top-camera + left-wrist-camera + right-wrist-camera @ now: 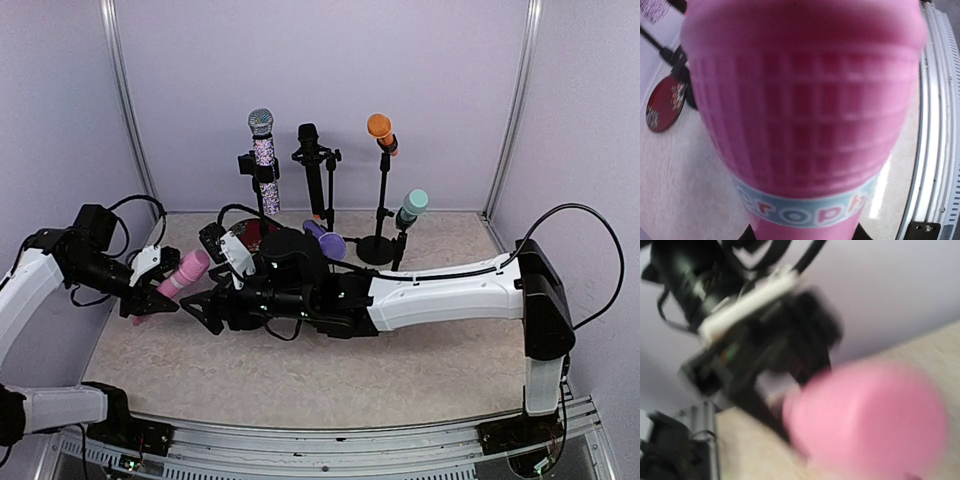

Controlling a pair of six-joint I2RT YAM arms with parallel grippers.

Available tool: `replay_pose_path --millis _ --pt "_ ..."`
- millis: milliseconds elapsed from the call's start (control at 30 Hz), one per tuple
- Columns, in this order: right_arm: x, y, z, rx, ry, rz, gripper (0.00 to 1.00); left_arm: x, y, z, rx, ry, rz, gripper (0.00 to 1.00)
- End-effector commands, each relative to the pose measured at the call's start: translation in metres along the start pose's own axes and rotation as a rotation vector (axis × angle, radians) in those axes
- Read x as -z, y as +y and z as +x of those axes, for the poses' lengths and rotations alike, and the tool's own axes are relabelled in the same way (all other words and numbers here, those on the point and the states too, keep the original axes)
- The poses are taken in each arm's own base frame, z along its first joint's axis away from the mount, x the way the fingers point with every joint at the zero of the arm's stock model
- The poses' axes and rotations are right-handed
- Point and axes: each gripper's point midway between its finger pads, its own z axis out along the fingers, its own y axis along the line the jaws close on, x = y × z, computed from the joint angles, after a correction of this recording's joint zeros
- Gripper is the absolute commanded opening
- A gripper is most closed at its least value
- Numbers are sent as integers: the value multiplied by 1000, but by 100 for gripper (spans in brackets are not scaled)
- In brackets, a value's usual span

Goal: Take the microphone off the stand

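My left gripper [150, 298] is shut on the handle of a pink microphone [186, 271] and holds it tilted above the table at the left, clear of any stand. The pink head and its pale blue lettered band fill the left wrist view [805, 100]; the fingers are hidden under it. My right arm reaches across the table, and its gripper [205, 308] sits just right of the pink microphone with its jaws apart and nothing in them. The right wrist view shows the blurred pink head [870, 415] close up.
At the back, a sparkly microphone [263, 150], a black one [311, 150], an orange one [380, 128] and a teal one [411, 205] sit on stands. A purple microphone [328, 241] shows behind my right arm. A red disc base [662, 104] lies nearby.
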Motion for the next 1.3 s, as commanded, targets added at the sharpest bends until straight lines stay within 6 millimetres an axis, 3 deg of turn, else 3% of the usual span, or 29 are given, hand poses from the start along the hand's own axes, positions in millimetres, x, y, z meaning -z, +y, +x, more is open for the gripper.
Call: replay_pose_path --millis 0,100,267,367,567,800,1000,1267 --pt "31 -11 -36 31 -112 115 88 1 50 44 94 103 -156 22" --pt "37 -27 -21 29 -75 200 89 1 84 77 182 158 -265 25" --pt "33 -59 24 28 33 363 85 -5 137 132 350 288 -452 32" --pt "25 -76 47 47 77 447 83 -17 159 168 458 381 -508 33" --pt "-2 -107 67 105 107 572 77 -34 188 224 563 520 -585 34" --pt "-19 -147 87 108 113 671 71 -43 200 245 559 568 -607 40" --pt "-35 -173 93 105 100 686 70 -50 199 258 546 600 -592 54" --pt "-54 -189 89 184 56 700 62 -45 192 238 535 532 -534 69"
